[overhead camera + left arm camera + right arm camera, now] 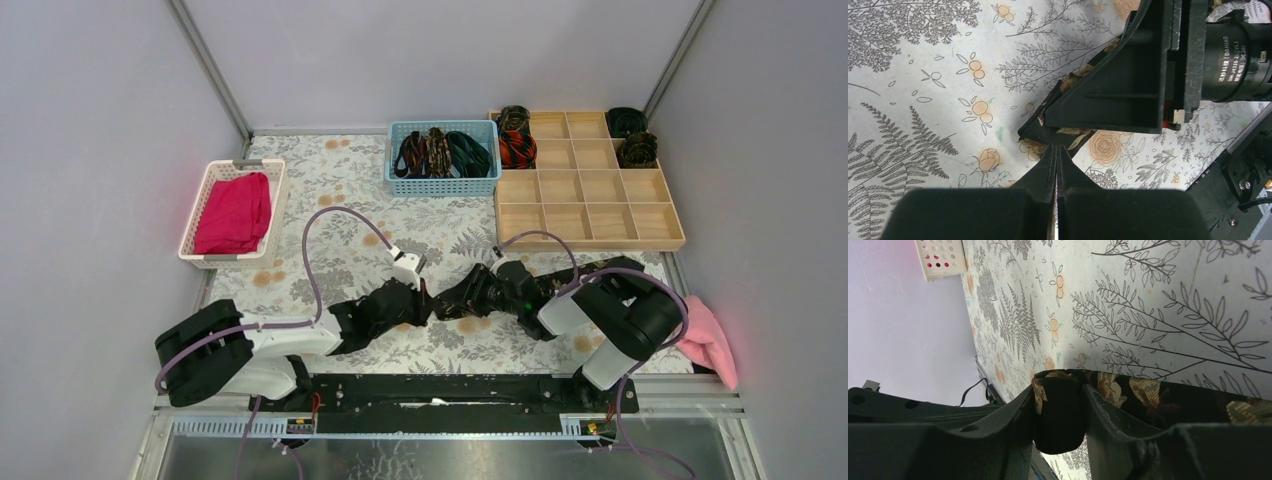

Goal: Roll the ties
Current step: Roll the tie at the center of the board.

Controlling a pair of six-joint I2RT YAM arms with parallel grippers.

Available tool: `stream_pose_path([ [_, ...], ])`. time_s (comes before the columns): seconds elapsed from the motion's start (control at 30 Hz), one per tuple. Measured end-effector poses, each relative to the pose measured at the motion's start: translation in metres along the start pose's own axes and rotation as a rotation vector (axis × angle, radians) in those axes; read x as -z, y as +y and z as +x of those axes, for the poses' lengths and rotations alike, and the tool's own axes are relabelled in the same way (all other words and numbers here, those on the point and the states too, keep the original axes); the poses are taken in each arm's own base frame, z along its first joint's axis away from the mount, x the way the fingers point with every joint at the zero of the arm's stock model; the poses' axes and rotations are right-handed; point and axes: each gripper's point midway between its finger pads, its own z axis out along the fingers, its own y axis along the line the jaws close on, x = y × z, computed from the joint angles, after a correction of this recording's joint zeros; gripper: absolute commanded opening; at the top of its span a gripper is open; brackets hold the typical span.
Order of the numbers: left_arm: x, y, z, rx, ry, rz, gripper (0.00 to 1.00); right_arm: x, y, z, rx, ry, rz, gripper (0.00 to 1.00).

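A black tie with gold-brown flecks (1040,134) lies low over the flowered cloth between my two grippers at the table's middle. My right gripper (1059,390) is partly open around a folded black part of this tie (1058,410), and the tie runs on over one finger to the right (1143,392). In the left wrist view the right gripper (1108,90) covers most of the tie. My left gripper (1057,148) is shut, its tips just at the tie's near edge. In the top view the left gripper (425,302) and right gripper (455,298) almost touch.
A blue basket (442,184) at the back holds several loose ties. A wooden compartment tray (585,215) at the back right holds rolled ties (517,150) in its far cells. A white basket (215,255) with a magenta cloth stands left. A pink towel (708,340) lies right.
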Motion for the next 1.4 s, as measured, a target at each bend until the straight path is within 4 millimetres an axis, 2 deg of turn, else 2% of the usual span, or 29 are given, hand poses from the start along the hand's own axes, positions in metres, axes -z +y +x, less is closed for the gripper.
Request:
stream_pose_path([
  [0.17, -0.003, -0.005, 0.0, 0.004, -0.001, 0.024, 0.0, 0.001, 0.0, -0.002, 0.023, -0.003, 0.018, 0.48],
  [0.47, -0.021, -0.01, 0.018, 0.003, 0.049, 0.045, 0.0, 0.01, -0.004, -0.005, 0.064, -0.017, 0.066, 0.5],
  [0.57, -0.024, -0.013, 0.019, 0.006, 0.049, 0.054, 0.0, 0.013, -0.006, -0.007, 0.085, -0.028, 0.092, 0.61],
  [0.8, -0.03, -0.015, 0.025, 0.009, 0.066, 0.063, 0.0, 0.025, -0.006, -0.022, 0.17, -0.079, 0.175, 0.65],
  [0.87, -0.031, -0.014, 0.03, 0.007, 0.079, 0.06, 0.0, 0.034, -0.01, -0.027, 0.198, -0.103, 0.218, 0.7],
  [1.03, -0.037, -0.019, 0.038, 0.005, 0.103, 0.072, 0.0, 0.046, -0.017, -0.039, 0.237, -0.14, 0.329, 0.7],
  [1.2, -0.041, -0.025, 0.036, 0.005, 0.101, 0.085, 0.0, 0.057, -0.021, -0.048, 0.279, -0.176, 0.393, 0.62],
  [1.4, -0.039, -0.03, 0.03, -0.003, 0.101, 0.086, 0.0, 0.078, -0.022, -0.055, 0.345, -0.216, 0.453, 0.62],
])
